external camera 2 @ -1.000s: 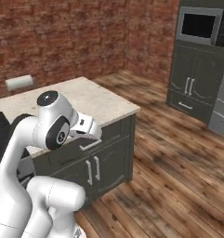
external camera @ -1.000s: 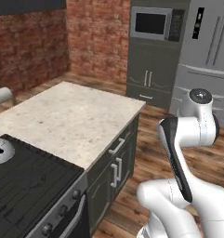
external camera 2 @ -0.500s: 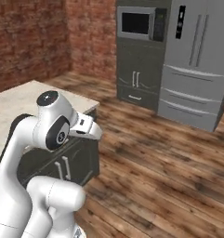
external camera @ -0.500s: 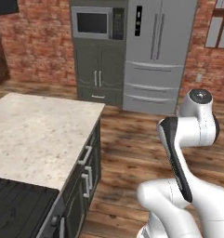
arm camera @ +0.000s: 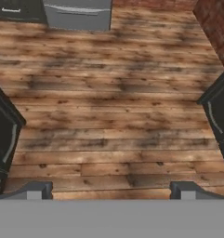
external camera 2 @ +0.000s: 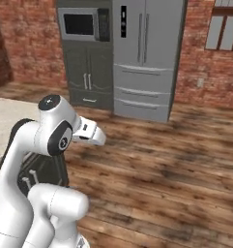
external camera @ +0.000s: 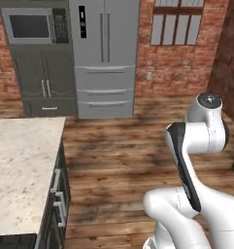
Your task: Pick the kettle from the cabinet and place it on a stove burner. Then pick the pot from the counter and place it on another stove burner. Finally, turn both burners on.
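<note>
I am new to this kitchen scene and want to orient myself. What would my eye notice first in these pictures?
First comes the tall steel refrigerator against the brick back wall, with a microwave set in dark cabinets to its left. Next is the wide wooden floor the open gripper looks down on. The beige counter lies at the lower left of the left base view.

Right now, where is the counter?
The counter lies at the lower left of the left base view, left of the arm, its far end facing the steel fridge across the wood floor; a strip shows at the right base view's left edge.
</note>
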Available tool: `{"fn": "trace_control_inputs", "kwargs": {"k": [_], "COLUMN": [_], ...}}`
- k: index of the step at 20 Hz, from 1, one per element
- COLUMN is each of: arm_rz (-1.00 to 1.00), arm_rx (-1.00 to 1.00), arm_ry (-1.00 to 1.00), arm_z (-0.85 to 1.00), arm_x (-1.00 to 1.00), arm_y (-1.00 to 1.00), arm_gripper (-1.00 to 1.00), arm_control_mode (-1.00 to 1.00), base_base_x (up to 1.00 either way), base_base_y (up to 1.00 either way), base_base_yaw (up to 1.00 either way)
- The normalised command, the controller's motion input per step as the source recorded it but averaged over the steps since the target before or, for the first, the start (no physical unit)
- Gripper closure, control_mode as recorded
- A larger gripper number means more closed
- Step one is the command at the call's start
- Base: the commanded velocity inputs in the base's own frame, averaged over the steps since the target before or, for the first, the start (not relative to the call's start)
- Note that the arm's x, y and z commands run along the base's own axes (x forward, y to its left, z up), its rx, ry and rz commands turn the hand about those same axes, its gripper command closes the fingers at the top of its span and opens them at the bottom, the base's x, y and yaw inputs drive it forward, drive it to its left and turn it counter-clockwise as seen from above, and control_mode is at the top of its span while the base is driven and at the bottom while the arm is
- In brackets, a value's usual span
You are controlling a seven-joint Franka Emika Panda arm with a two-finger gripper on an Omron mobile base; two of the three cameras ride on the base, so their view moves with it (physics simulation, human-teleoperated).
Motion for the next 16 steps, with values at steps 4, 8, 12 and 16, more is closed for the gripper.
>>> {"fn": "trace_control_inputs", "kwargs": {"k": [4, 8, 12, 16], "arm_rz": [0.00, 0.00, 0.00, 0.00], "arm_rx": [0.00, 0.00, 0.00, 0.00], "arm_ry": [0.00, 0.00, 0.00, 0.00], "arm_z": [0.00, 0.00, 0.00, 0.00], "arm_x": [0.00, 0.00, 0.00, 0.00], "arm_y": [0.00, 0.00, 0.00, 0.00], "arm_gripper": [-1.00, -1.00, -1.00, -1.00], "arm_control_mode": [1.00, 1.00, 1.00, 1.00], "base_base_x": [0.12, 0.13, 0.13, 0.18], "base_base_y": [0.00, 0.00, 0.00, 0.00], "base_base_yaw": [-0.50, -0.49, -0.48, -0.48]}}
